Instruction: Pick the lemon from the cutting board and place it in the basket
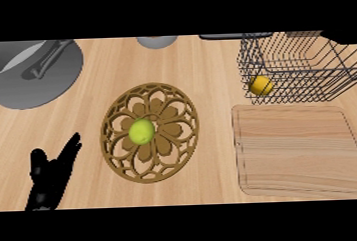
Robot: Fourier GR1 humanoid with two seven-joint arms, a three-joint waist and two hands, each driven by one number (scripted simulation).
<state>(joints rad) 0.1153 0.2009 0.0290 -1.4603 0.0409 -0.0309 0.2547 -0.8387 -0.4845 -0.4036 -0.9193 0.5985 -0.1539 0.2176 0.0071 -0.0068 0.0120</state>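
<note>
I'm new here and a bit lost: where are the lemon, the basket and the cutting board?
Lemon (261, 84), head view: middle of its yellow skin.
Basket (313, 88), head view: its front wire wall.
Cutting board (297, 148), head view: bare wood at its middle.

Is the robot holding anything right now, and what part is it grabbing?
Nothing is held. The left hand rests open at the lower left; the right hand is out of view. The lemon lies in the basket.
</note>
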